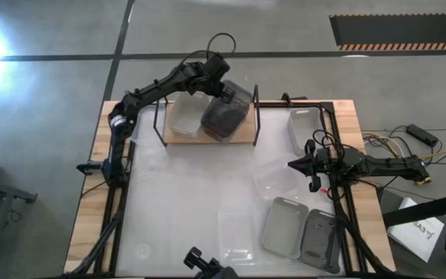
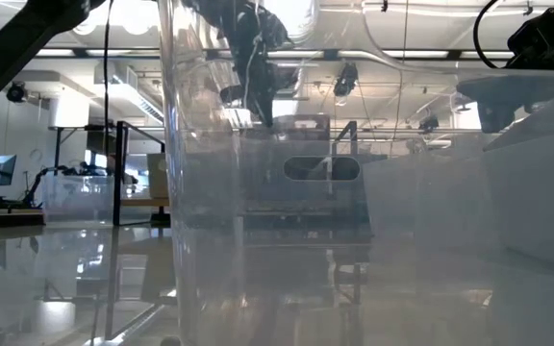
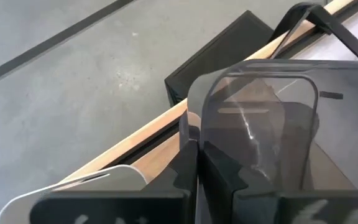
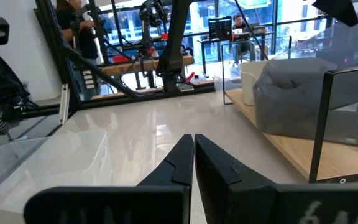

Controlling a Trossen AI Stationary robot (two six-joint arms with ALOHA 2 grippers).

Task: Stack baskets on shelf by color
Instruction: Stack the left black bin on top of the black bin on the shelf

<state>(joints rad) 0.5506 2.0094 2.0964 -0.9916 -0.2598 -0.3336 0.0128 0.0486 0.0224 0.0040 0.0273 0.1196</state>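
1. Two arms are in play: the left gripper is at the shelf along the table's far edge, jaws pinched together on the rim of a dark grey basket, which hangs tilted over the shelf's right half.
2. One translucent white basket already sits on the shelf's left half, just beside the dark one.
3. Right gripper waits near the table's right edge, jaws together on nothing.
4. Risk (a judgement): the smooth, thin plastic rim could slip from the pinch, or the tilted basket could catch the upright black wire rod and tip off the board.
5. Two of the remaining baskets lie near the right front corner: a light grey basket and another dark grey bin, all rounded-cornered, glossy plastic.
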